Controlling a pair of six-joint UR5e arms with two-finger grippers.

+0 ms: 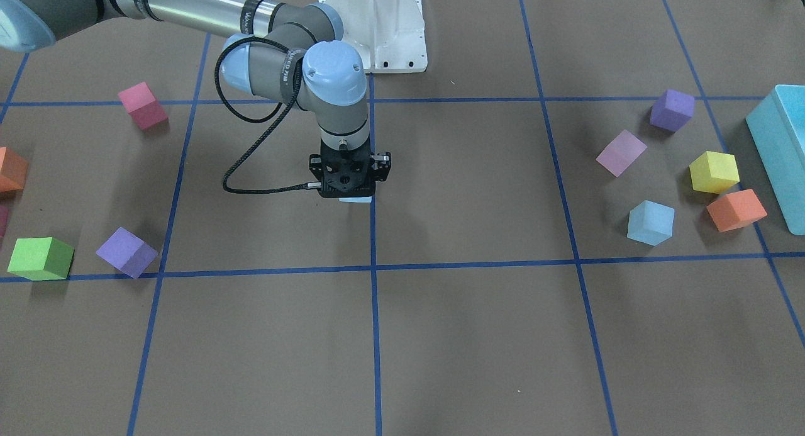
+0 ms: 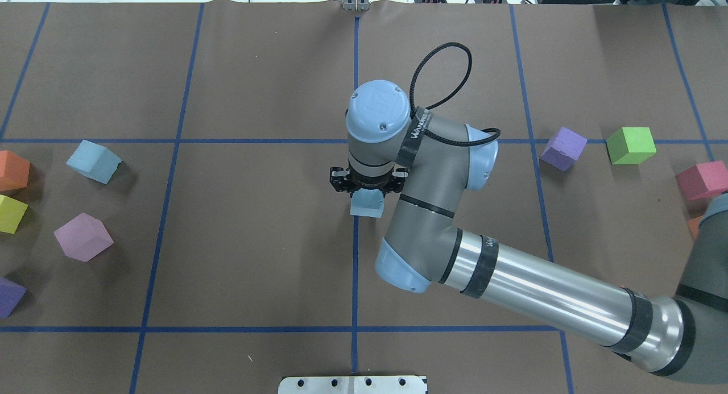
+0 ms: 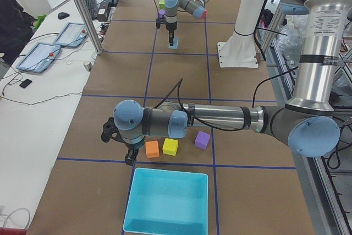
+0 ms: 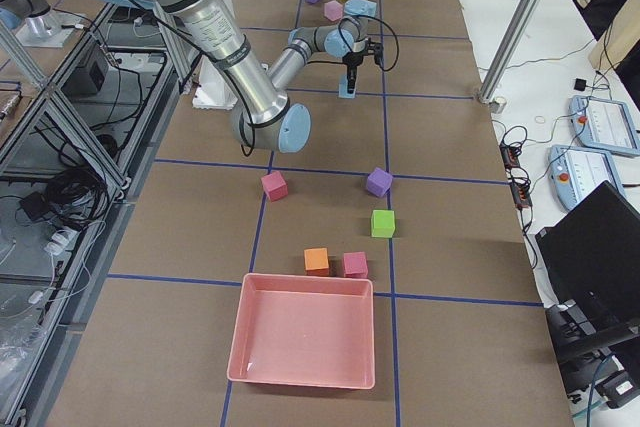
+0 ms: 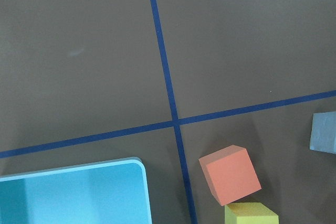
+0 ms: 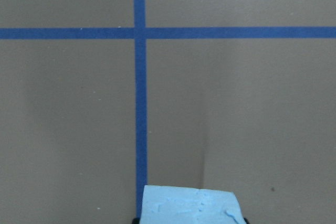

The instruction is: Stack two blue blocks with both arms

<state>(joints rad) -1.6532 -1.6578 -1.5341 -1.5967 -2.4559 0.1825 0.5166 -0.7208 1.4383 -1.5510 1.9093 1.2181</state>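
Overhead exterior view has the right pincer (image 2: pixel 367 192) pointing straight down over the middle of the table (image 2: pixel 256 257), clenched on the first blue block (image 2: pixel 367 205). That block pokes out just beneath the pincer, by a single blue tape line. The right wrist view agrees: the block's pale top fills the bottom edge between the pincer's tips. From the side views the block looks to be held a little above the table, though I cannot tell for certain. The second blue block (image 2: pixel 94 161) lies alone, well apart from the right pincer toward the robot's left, with nothing on top of it. The left pincer (image 3: pixel 130 157) shows only in the exterior left view, hanging just beside an orange block (image 3: pixel 152 148) and a yellow block (image 3: pixel 170 147), near the turquoise box (image 3: pixel 168 199). Whether it is released or clenched I cannot tell. Its wrist camera catches the second blue block at the far right edge, so that block is near it but not under it. By my reading no stack exists yet. The base block appears not yet placed, while releasing it, fetching the second block with the left arm and setting it on top all remain.
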